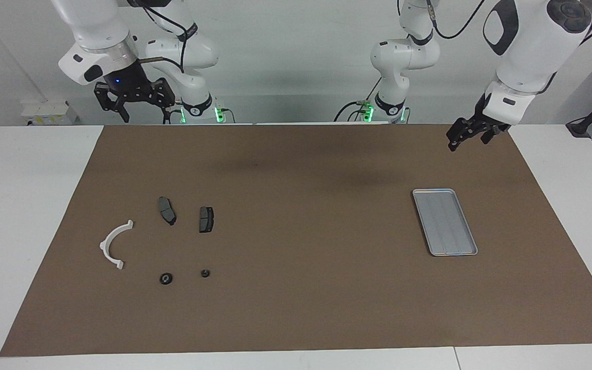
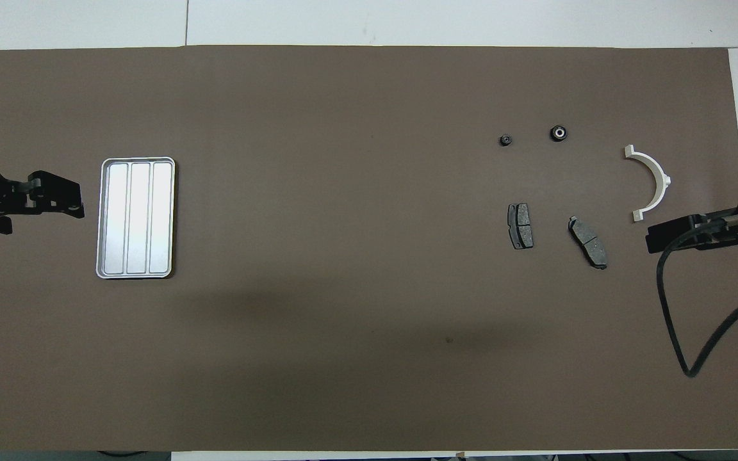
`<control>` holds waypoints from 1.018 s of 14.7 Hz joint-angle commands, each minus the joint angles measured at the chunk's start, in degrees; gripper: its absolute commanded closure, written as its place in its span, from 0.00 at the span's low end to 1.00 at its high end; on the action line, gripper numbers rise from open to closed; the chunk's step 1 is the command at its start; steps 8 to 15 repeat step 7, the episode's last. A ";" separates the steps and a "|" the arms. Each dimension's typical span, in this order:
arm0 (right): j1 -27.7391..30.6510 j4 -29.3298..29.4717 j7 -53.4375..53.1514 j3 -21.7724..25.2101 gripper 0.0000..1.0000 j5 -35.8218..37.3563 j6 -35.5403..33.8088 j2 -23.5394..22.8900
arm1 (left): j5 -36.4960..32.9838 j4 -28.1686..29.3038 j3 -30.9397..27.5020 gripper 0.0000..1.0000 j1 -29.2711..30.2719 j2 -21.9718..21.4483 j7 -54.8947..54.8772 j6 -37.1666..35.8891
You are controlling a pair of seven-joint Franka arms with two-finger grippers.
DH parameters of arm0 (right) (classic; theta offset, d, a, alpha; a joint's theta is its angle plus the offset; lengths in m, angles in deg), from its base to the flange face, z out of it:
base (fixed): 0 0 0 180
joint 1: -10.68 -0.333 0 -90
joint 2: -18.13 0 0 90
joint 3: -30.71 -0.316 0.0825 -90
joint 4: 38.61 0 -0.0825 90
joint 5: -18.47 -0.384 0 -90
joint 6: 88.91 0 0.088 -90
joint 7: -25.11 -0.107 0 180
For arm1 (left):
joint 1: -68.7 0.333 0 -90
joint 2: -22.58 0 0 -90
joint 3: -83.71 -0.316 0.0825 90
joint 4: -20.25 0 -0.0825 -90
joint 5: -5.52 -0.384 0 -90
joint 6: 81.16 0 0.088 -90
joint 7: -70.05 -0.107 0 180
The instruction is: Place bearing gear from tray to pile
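Bearing gear (image 1: pixel 166 278) is seen on the mat in the pile (image 1: pixel 160 241) — beside a smaller round part (image 1: pixel 205 273), farther from the robots than the two brake pads (image 1: pixel 167 210) and near the white bracket (image 1: pixel 115 244). Tray (image 1: pixel 444 221) lies bare toward the left arm's end. Right gripper (image 1: pixel 141 114) is raised over the mat's edge, jaws apart, nothing held. Left gripper (image 1: pixel 464 137) hangs near the tray — jaws apart, nothing held.
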 commanded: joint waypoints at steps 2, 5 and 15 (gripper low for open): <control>0.32 -0.56 0.58 -0.42 0.00 2.44 2.55 0.16 | 0.64 0.57 -0.47 0.00 -0.27 -1.02 -0.43 -0.10; 0.76 -0.56 0.67 -0.42 0.00 2.44 2.55 0.16 | 0.64 0.57 -0.47 0.00 -0.36 -1.02 -0.43 -0.10; 0.85 -0.47 0.67 -0.42 0.00 2.53 2.55 0.16 | 0.64 0.57 -0.47 0.00 -0.36 -1.02 -0.43 -0.10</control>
